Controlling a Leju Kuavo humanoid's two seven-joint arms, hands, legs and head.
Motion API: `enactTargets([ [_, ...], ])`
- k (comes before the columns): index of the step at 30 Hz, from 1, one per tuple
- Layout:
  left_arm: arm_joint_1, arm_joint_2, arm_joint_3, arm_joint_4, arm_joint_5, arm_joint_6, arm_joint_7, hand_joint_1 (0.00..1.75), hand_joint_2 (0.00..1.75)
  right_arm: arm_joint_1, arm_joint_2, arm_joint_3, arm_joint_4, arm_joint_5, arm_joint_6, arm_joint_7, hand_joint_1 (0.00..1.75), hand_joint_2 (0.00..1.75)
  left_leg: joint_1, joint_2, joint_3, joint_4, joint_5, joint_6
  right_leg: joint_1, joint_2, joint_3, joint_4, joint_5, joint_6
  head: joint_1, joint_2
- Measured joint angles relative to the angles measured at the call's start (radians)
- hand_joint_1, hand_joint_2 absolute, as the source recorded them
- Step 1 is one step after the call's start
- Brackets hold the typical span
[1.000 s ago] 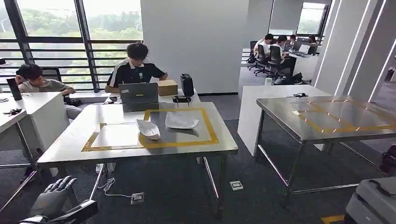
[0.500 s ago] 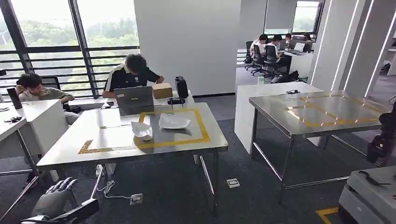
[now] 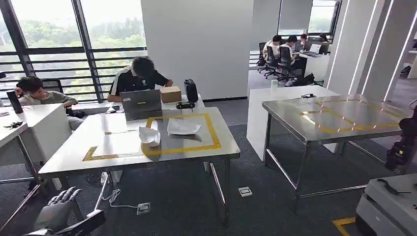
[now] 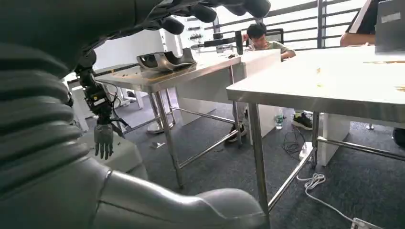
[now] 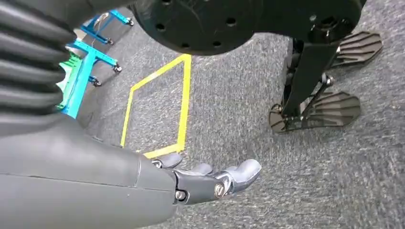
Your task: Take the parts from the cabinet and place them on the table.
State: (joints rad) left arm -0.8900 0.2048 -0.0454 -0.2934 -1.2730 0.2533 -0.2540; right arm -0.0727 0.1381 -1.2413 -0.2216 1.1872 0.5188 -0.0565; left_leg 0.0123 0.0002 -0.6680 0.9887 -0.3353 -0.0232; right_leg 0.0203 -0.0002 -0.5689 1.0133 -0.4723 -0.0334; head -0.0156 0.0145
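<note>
Two white parts (image 3: 169, 130) lying on steel table (image 3: 123, 160), inside yellow tape frame (image 3: 212, 132), just apart from each other. Left hand (image 3: 55, 209) low beside table's near corner, fingers spread, holding nothing. Right hand (image 5: 210, 179) hanging over grey carpet (image 5: 239, 119), fingers extended, empty. Person w/ laptop (image 3: 141, 103) at far edge.
</note>
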Motion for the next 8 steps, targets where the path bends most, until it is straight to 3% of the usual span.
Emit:
enactTargets([
  [8,0.008,-0.002,0.001,0.000,-0.018,0.041,0.034,0.00,1.75,0.000,0.002,0.000,0.000,0.007,0.000,-0.002,0.00,1.75,0.000,0.000,-0.001,0.001,0.000,0.000,-0.001,0.000,0.000,0.000,0.001,0.002,0.000,0.000],
])
